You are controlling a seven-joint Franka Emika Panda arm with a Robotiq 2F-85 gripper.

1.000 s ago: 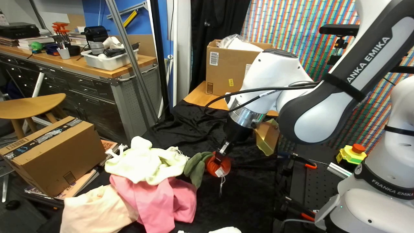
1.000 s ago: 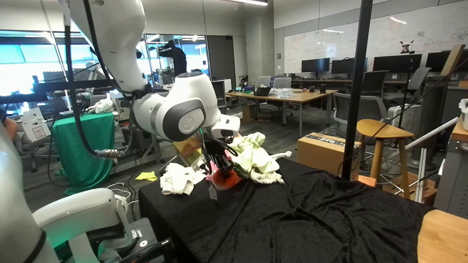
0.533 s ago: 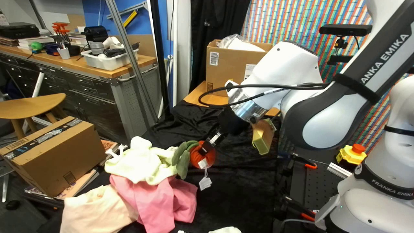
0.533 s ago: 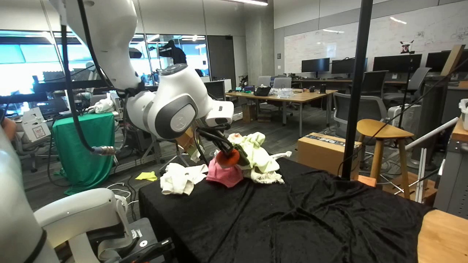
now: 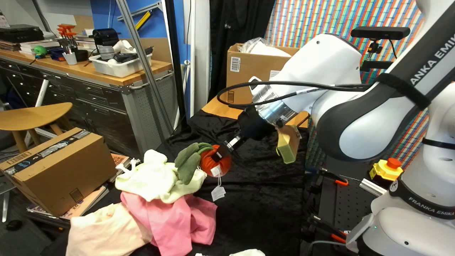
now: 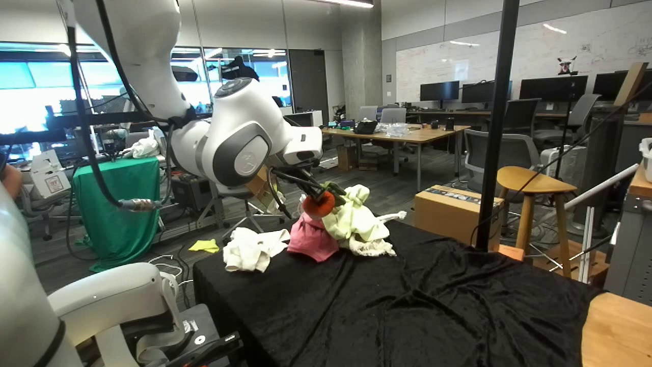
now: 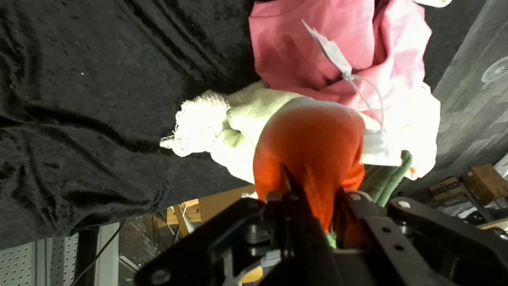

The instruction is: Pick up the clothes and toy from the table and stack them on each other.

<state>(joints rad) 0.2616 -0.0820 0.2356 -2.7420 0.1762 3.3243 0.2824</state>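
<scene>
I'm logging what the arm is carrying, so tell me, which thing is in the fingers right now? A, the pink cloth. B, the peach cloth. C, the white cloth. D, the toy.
D, because in the wrist view the fingers are closed on the toy, which is creased between them.

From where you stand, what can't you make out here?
White hang tag: any print too small to read, in an exterior view.
Peach garment: cut off by the bottom edge, in an exterior view.
Pale yellow-green garment: partly hidden by the orange-red plush toy, in the wrist view.
</scene>
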